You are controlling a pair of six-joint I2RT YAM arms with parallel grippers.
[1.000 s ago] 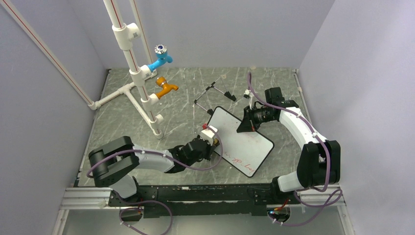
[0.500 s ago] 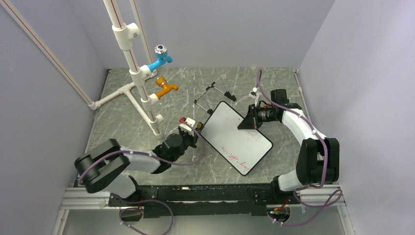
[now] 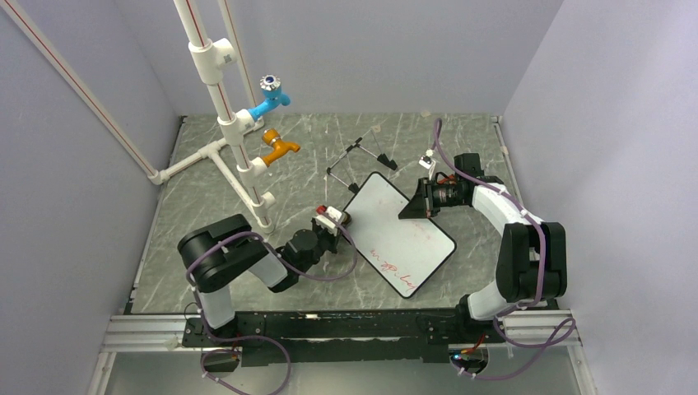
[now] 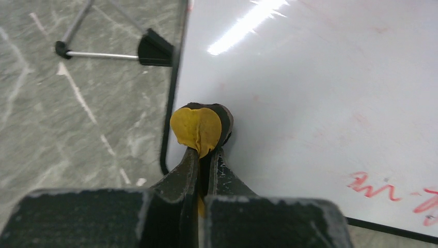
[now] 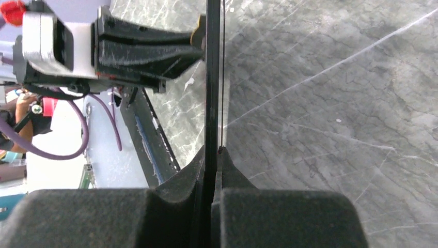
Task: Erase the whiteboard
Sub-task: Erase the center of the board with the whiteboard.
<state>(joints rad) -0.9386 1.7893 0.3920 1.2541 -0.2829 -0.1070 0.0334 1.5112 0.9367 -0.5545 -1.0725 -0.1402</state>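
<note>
While the right fingers (image 3: 411, 207) pinch the board (image 3: 401, 239) by its thin black frame, the left fingers (image 3: 341, 220) press an eraser (image 4: 199, 129) against its white face from the opposite side. The board spans the gap between the two sets of fingers. One long edge sits just past the left fingertips and the other is clamped in the right ones. In the right wrist view the board (image 5: 212, 77) stands edge-on, a dark strip running straight out from the right fingers (image 5: 202, 164), which are closed tight on it. In the left wrist view the left fingers (image 4: 196, 164) are nearly together, squeezing the eraser's yellow pad. Its black backing touches the board (image 4: 320, 93) just inside the frame.

Red writing (image 4: 374, 186) lies to the right of the left fingertips, apart from the eraser. From above, that writing (image 3: 391, 265) sits near the board's near end. The wire feet (image 3: 354, 160) stick out beyond its far end.

Low and folded, the left arm reaches rightward over the bench (image 3: 206, 206) with its wrist level. The right arm arches up from its base and curls back leftward, its fingers pointing at the board's edge.

The board is glossy, with rounded corners and a streak of glare. The bench is grey, marbled and scratched. Whether the board's near corner touches it I cannot tell.
</note>
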